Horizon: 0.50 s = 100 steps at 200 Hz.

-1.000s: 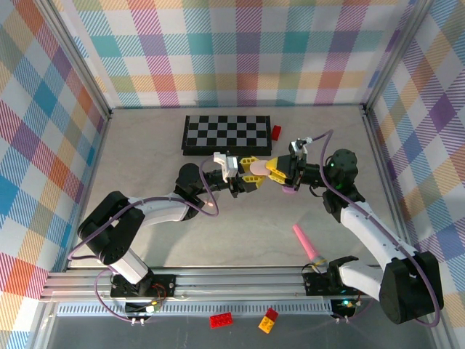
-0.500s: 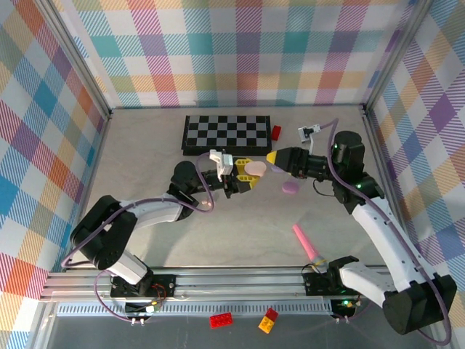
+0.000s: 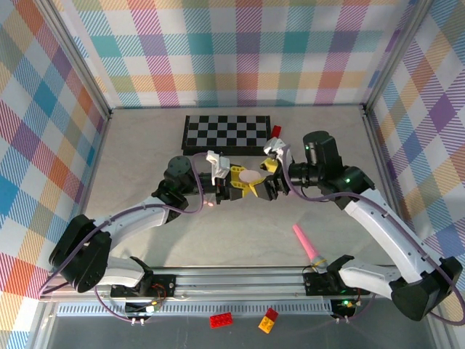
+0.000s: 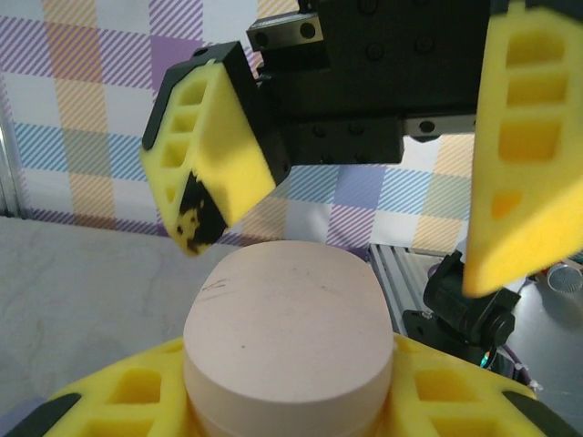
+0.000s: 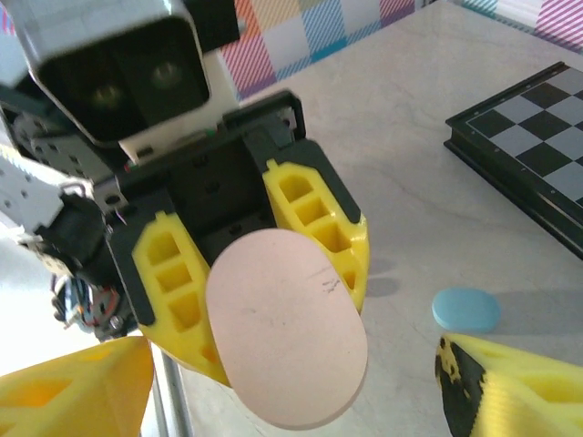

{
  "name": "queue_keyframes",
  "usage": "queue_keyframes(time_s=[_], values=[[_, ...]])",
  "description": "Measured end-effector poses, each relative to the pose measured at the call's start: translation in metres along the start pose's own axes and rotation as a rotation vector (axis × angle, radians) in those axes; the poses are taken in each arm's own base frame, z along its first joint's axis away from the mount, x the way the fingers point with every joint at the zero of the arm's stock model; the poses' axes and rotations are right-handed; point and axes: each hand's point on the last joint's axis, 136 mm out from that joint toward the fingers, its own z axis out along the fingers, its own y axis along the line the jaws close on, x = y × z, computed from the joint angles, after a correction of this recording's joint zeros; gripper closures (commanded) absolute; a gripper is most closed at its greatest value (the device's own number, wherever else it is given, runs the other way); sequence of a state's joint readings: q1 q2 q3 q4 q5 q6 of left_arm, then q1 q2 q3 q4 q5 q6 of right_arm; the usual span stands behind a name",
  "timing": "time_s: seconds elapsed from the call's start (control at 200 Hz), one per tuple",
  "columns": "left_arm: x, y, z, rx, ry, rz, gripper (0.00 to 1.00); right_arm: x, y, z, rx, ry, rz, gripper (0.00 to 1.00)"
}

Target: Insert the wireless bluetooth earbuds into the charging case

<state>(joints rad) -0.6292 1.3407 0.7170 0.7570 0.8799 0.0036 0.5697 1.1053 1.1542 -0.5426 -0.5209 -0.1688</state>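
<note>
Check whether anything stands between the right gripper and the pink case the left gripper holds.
Nothing visible. The pink case, clamped in the left gripper, faces the right gripper, jaws open, with only air between.

Bright, even overhead light casts soft shadows (wrist views blur close up).

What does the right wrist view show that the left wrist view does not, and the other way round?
Right wrist, not left wrist: the chessboard, a small blue oval piece lying on the table, and the black body of the left gripper. Left wrist, not right wrist: the black body of the right gripper from the front, and a black arm part beside a metal rail. Both: the pink oval case clamped in the left gripper, and the right gripper's yellow fingers standing wide apart.
</note>
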Motion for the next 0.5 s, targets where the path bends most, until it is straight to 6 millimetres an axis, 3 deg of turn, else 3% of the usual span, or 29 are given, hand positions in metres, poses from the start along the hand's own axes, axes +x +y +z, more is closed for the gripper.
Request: queue_keyframes(time_s=[0.335, 0.5], values=[[0.006, -0.002, 0.0, 0.007, 0.025, -0.022, 0.68, 0.006, -0.017, 0.005, 0.094, 0.036, -0.086, 0.2], [0.008, 0.0, -0.001, 0.003, 0.029, -0.031, 0.68, -0.005, -0.021, -0.001, 0.148, -0.002, -0.112, 0.21]])
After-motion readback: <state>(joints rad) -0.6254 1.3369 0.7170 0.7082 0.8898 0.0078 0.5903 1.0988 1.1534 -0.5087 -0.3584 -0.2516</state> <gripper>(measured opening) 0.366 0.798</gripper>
